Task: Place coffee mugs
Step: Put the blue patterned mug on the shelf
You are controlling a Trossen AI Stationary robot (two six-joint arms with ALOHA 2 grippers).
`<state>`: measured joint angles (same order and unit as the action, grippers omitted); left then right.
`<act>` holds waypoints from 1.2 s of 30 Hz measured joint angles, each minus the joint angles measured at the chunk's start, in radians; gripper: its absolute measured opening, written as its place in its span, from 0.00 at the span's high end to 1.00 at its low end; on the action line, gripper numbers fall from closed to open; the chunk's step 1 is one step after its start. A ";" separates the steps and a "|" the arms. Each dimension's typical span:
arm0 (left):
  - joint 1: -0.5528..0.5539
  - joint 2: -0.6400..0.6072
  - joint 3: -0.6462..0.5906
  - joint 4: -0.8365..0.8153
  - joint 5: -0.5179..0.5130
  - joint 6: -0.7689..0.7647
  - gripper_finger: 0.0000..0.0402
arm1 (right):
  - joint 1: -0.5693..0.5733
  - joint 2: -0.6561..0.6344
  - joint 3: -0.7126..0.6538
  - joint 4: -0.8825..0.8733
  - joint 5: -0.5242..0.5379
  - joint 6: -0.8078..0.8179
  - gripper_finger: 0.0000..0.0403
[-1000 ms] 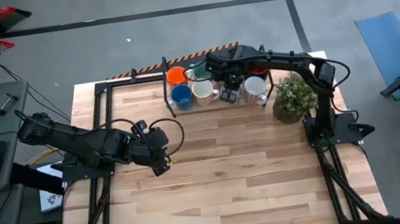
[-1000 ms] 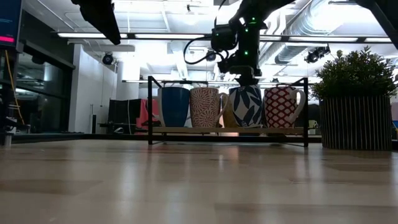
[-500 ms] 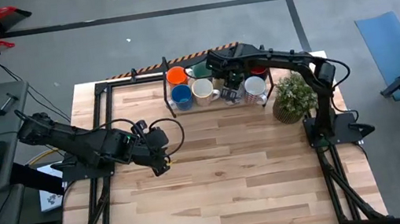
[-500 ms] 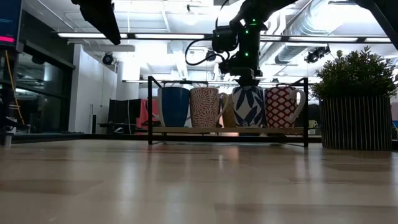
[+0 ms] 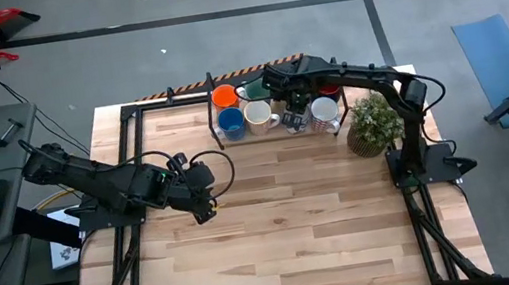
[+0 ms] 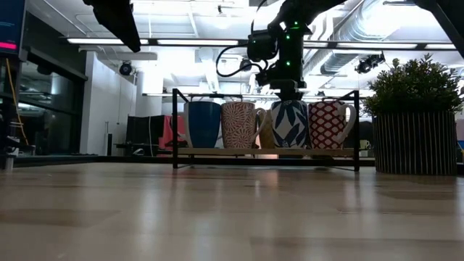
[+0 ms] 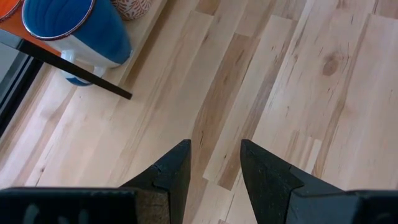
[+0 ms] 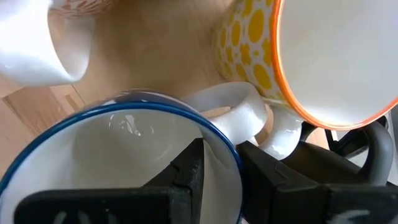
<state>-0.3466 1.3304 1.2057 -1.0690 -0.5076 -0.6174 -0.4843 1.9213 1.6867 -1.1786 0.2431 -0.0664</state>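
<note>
A black wire rack (image 5: pixel 213 111) at the table's far edge holds the coffee mugs in two rows. In the high view I see orange (image 5: pixel 224 95), teal (image 5: pixel 252 90), blue (image 5: pixel 230 121) and cream (image 5: pixel 259 114) mugs. The low view shows the front row: blue (image 6: pixel 202 123), red-patterned (image 6: pixel 240 125), a blue-leaf white mug (image 6: pixel 289 125) and a red-dotted one (image 6: pixel 328 125). My right gripper (image 8: pixel 219 167) reaches down into the rack and is part open at the blue-leaf mug (image 8: pixel 118 155). My left gripper (image 7: pixel 214 155) is open above bare table, left of centre (image 5: pixel 205 206). My right gripper has its fingers apart on either side of the blue-leaf mug's blue rim (image 8: pixel 214 140), next to the handle (image 8: pixel 239 115). One finger (image 8: pixel 189 171) is inside the mug and one (image 8: pixel 264 171) outside. It comes from above, pointing down. The mug stands upright on the rack's shelf (image 6: pixel 289 148).
A bushy potted plant (image 5: pixel 373 125) stands right of the rack, close to my right arm. A yellow-dotted mug with an orange rim (image 8: pixel 298 62) sits right behind the blue-leaf mug. The wooden tabletop (image 5: pixel 298 227) lies open toward the near edge.
My right gripper has shifted slightly toward the table's right with the blue-leaf mug. The mug has moved closer to the red-dotted mug and now stands straight on the shelf. For the last half second nothing has moved.
</note>
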 joint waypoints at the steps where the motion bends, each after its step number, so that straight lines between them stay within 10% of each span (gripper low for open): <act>1: 0.000 0.000 0.000 0.000 0.000 0.000 0.68 | 0.000 0.000 0.000 0.000 -0.001 -0.003 0.83; 36: 0.000 0.000 0.000 0.029 0.000 0.000 0.68 | 0.000 0.000 0.000 -0.014 -0.016 -0.016 0.83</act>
<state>-0.3465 1.3304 1.2057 -1.0399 -0.5079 -0.6171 -0.4847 1.9213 1.6867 -1.1927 0.2267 -0.0823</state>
